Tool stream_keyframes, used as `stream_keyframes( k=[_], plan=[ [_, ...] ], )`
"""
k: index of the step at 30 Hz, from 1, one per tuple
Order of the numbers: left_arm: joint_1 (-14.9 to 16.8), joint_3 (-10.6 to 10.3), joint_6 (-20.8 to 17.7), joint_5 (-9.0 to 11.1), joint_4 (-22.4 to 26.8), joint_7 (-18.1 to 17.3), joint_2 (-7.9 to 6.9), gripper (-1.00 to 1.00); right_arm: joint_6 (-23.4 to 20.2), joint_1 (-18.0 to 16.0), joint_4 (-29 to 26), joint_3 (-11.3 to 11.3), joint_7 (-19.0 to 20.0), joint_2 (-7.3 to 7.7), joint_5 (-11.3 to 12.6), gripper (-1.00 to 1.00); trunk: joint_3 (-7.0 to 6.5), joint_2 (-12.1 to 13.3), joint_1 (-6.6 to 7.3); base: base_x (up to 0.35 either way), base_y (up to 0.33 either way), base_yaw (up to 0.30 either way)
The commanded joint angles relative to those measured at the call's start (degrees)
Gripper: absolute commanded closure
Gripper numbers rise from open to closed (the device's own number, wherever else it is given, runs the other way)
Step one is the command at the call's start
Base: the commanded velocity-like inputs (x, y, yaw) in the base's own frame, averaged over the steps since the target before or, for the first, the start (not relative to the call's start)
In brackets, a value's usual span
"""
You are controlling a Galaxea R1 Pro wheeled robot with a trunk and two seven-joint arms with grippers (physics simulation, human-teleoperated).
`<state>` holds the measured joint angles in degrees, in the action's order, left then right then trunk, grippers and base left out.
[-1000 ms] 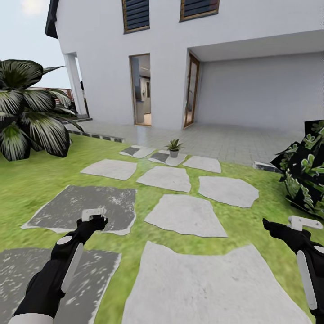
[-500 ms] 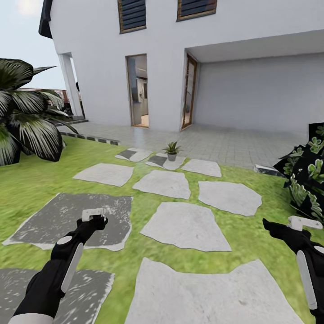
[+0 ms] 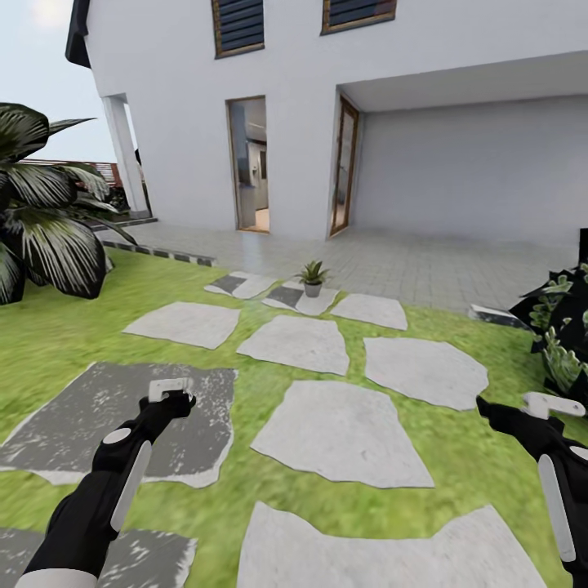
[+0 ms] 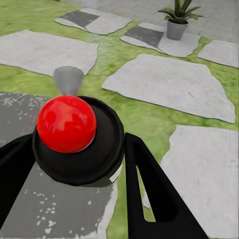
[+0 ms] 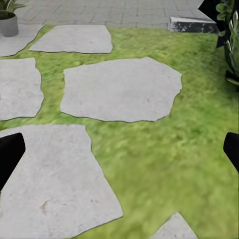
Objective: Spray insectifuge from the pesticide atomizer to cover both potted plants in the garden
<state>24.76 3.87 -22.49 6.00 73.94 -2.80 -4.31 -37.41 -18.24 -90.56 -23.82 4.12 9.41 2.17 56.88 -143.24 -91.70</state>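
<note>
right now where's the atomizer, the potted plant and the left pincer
pesticide atomizer (image 4: 66, 124), left wrist view, on its red button top
potted plant (image 3: 313, 275), head view, on its leaves above the grey pot
left pincer (image 3: 170, 390), head view, between its fingertips

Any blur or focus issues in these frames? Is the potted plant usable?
Head view: lawn texture smeared near the lower edge, potted plant small but sharp. Left wrist view: atomizer crisp between the fingers, nozzle soft-edged, plant clear. Right wrist view: grass soft, plant cropped at the frame edge.
</note>
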Motion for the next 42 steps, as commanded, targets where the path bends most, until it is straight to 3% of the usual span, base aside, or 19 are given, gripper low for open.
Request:
stream_keyframes(
  k=[1, 25, 42],
  plan=[
    [0.03, 0.08, -0.36, 0.59, 0.07, -0.15, 0.01, 1.0, -0.3, -0.04, -0.06, -0.08, 0.19, 0.0, 0.21, -1.0, 0.06, -0.02, -0.02, 0.33, 0.0, 0.0],
    [0.03, 0.08, -0.36, 0.59, 0.07, -0.18, 0.01, 1.0, -0.3, -0.04, -0.06, -0.08, 0.19, 0.0, 0.21, -1.0, 0.06, -0.02, -0.02, 0.33, 0.004, 0.0],
    [0.03, 0.08, -0.36, 0.59, 0.07, -0.17, 0.01, 1.0, -0.3, -0.04, -0.08, -0.08, 0.19, 0.0, 0.21, -1.0, -0.35, -0.02, -0.02, 0.33, 0.098, -0.066]
  ],
)
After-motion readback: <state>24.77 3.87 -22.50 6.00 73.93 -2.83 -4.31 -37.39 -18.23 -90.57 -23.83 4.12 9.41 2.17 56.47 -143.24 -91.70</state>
